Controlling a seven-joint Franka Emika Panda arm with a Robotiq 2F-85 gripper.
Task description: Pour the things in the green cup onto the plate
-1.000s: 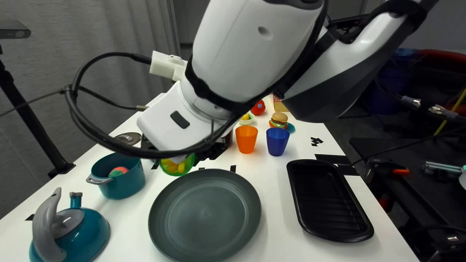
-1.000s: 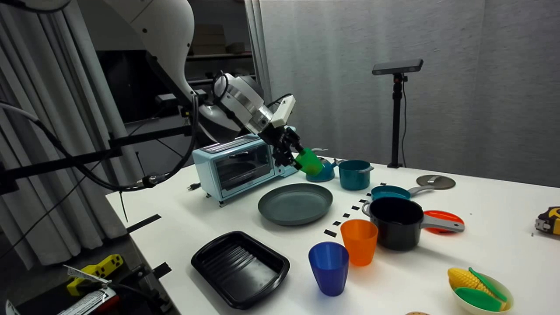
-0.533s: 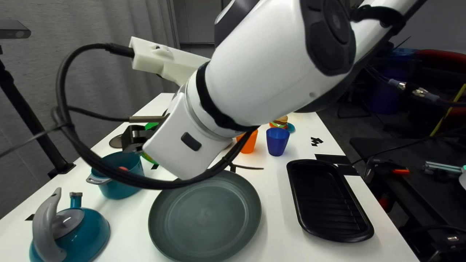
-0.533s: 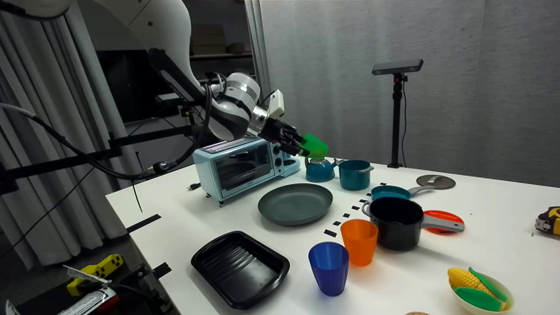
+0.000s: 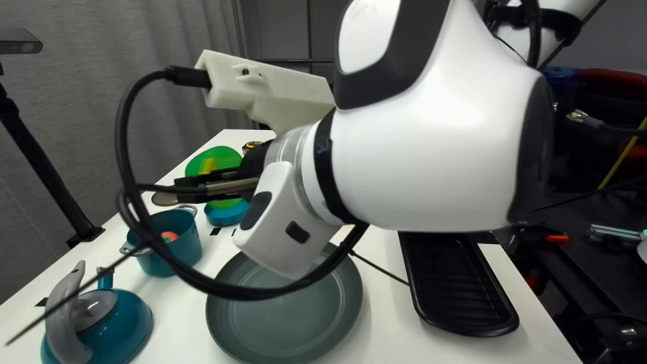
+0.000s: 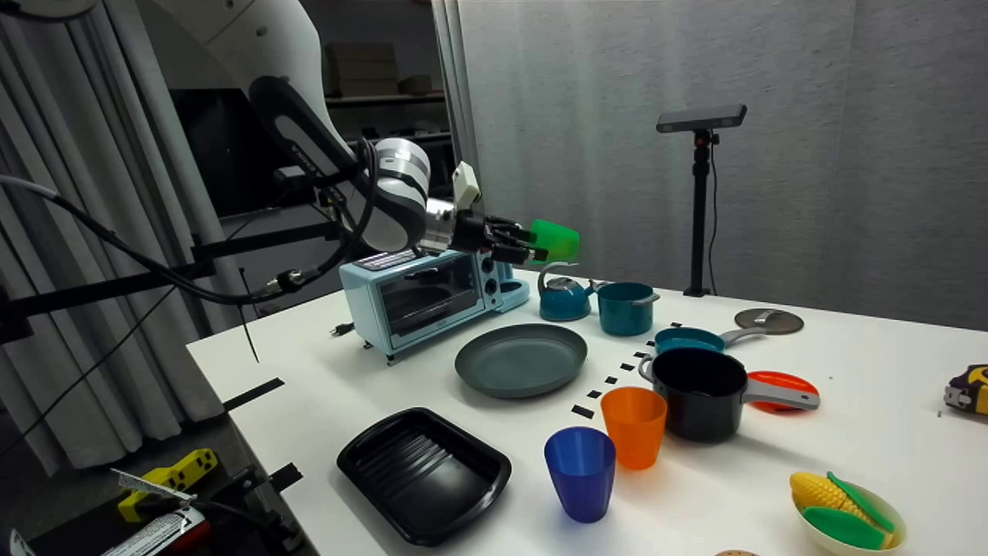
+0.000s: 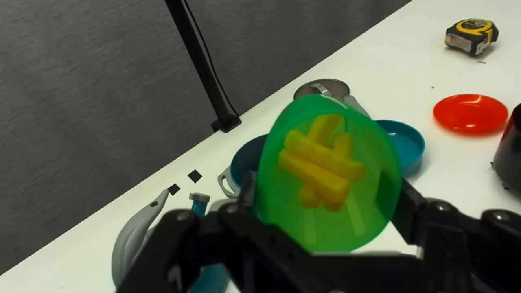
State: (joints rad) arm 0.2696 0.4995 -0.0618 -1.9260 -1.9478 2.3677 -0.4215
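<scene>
My gripper (image 7: 327,199) is shut on the green cup (image 7: 285,215), one finger against each side of it. Several yellow pieces (image 7: 315,179), the things, lie crossed inside and show through the translucent wall. In an exterior view the cup (image 6: 557,241) hangs tilted well off the table, above and behind the plate (image 6: 521,367); which way its mouth faces I cannot tell. The round dark grey-teal plate (image 5: 283,328) shows nothing on its visible surface, and my arm and a cable cover part of it. It is out of the wrist view.
A teal kettle (image 6: 565,300) and teal pot (image 6: 625,309) stand below and beside the cup. A blue toaster oven (image 6: 432,289) borders the plate. Nearer are a black tray (image 6: 424,471), an orange cup (image 6: 634,428), a blue cup (image 6: 581,475) and a black pot (image 6: 701,398).
My gripper has lifted the green cup higher, while the wrist has levelled out. The yellow pieces stay in the cup; the plate has not moved.
</scene>
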